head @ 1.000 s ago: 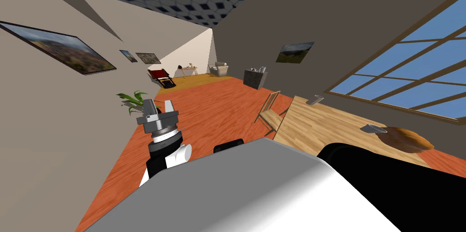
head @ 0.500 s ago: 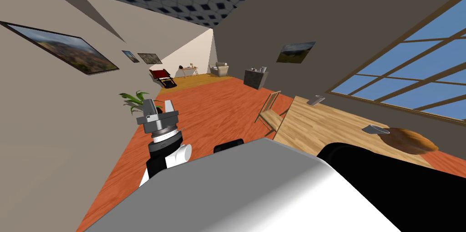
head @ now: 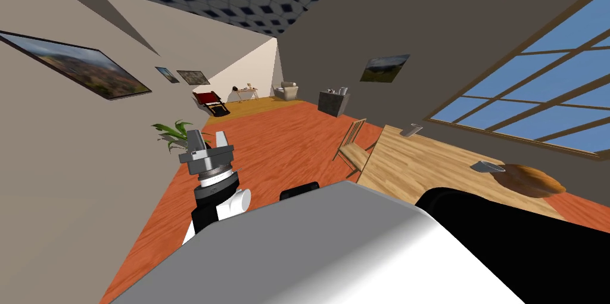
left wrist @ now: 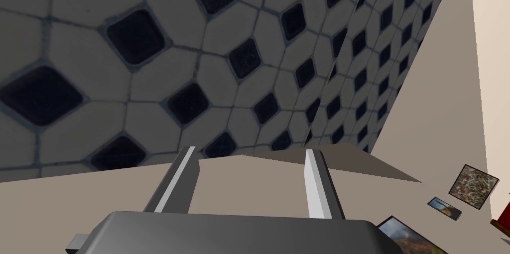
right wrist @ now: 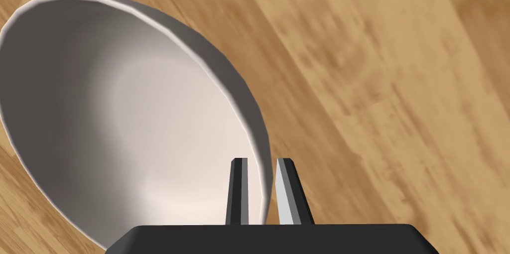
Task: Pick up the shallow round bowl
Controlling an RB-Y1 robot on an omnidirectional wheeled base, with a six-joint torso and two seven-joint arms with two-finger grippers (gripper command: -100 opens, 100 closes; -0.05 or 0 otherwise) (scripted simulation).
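1. The right gripper (right wrist: 261,161) pinched the white bowl's (right wrist: 124,116) rim, one finger inside, one outside.
2. The bowl was over the wooden surface (right wrist: 388,91).
3. The left gripper (head: 207,136) stood spread, raised at left.

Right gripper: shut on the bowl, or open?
Shut on the bowl: the right gripper pinches its rim, one finger inside, one outside.

Left gripper (head: 207,138) — two thin light-grey blade fingers (left wrist: 316,186) on a dark grey box with rounded corners. Behind the fingers: ribbed steel-grey collar (head: 209,167), white band, black joint (head: 215,190), then a white cylindrical link (head: 236,201). Right gripper (right wrist: 262,161) — same blades, one shaded dark, one pale, black block at their base.
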